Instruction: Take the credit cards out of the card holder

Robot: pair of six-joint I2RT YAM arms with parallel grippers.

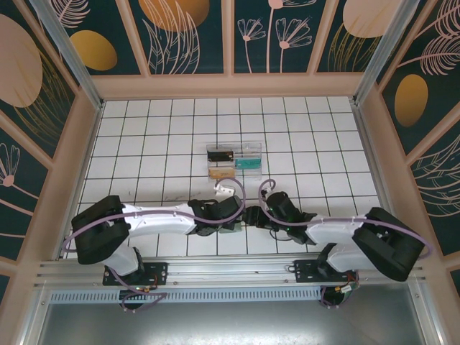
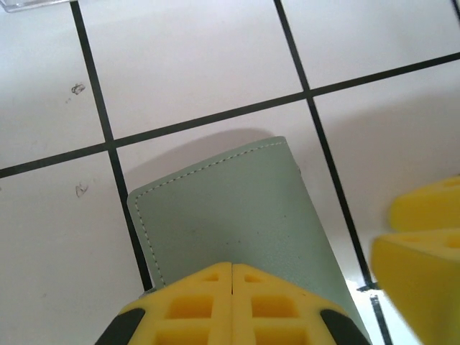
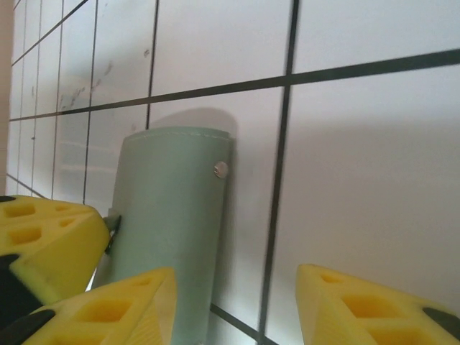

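We are recording the holder (image 2: 230, 208) lying on the table (image 1: 144, 129) near its front edge, between the two wrists where the arms are meeting. It is showing us a plain grey-green outer face, soft and matt, with pale stitching running along its edges. In the right wrist view the holder (image 3: 172, 215) is showing a rounded far end and a small metal stud (image 3: 221, 169) near one corner.

The left gripper (image 2: 231, 287) is sitting closed, its yellow pads pressing together over the holder's near edge; whether they are pinching a flap we cannot tell. The right gripper (image 3: 237, 316) is standing open, one finger overlapping the holder's end and the other hanging over bare tile; its fingers (image 2: 424, 251) are showing just beside the holder in the left wrist view.

The table is presenting white tiles with dark grout lines and a few faint scuffs. A clear tray (image 1: 251, 149) is resting further back, apart from the holder. Dark teal walls (image 1: 187, 36) with botanical patterns are enclosing the cell
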